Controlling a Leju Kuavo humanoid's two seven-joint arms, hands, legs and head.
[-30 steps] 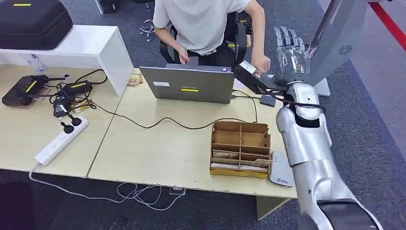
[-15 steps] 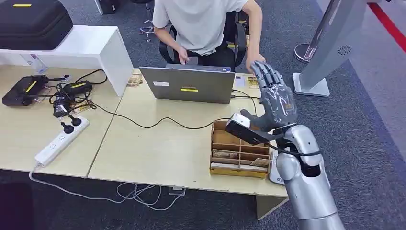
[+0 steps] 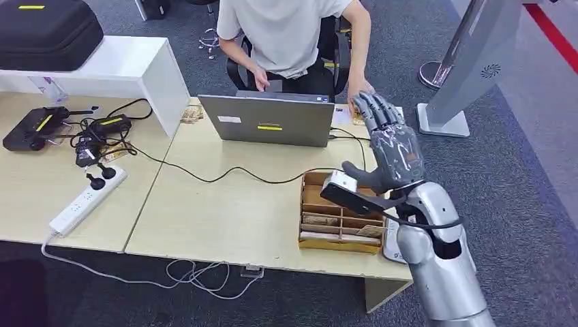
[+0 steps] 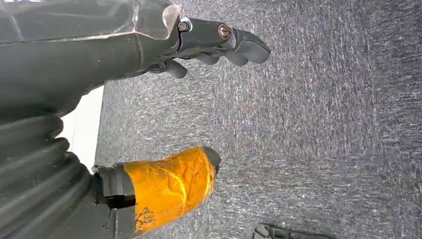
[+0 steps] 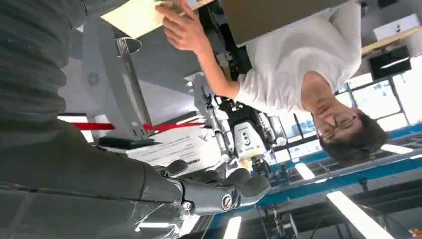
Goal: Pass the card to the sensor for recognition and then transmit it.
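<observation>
My right hand (image 3: 390, 153), fingers spread and holding nothing, hovers above the card box (image 3: 342, 212); handover apparently complete, next I keep it open and empty near the box.

Right hand (image 3: 390, 146) raised, fingers spread, holding nothing; left hand (image 4: 149, 59) hanging, fingers apart, empty

A grey laptop (image 3: 267, 120) is set open on the beige table (image 3: 225, 211), and a person (image 3: 293, 30) in a white shirt is seated behind it. A white power strip (image 3: 86, 199) and tangled black cables (image 3: 95, 133) are laid further left, near a white riser (image 3: 119, 65) on which a black case (image 3: 44, 30) is placed.
</observation>
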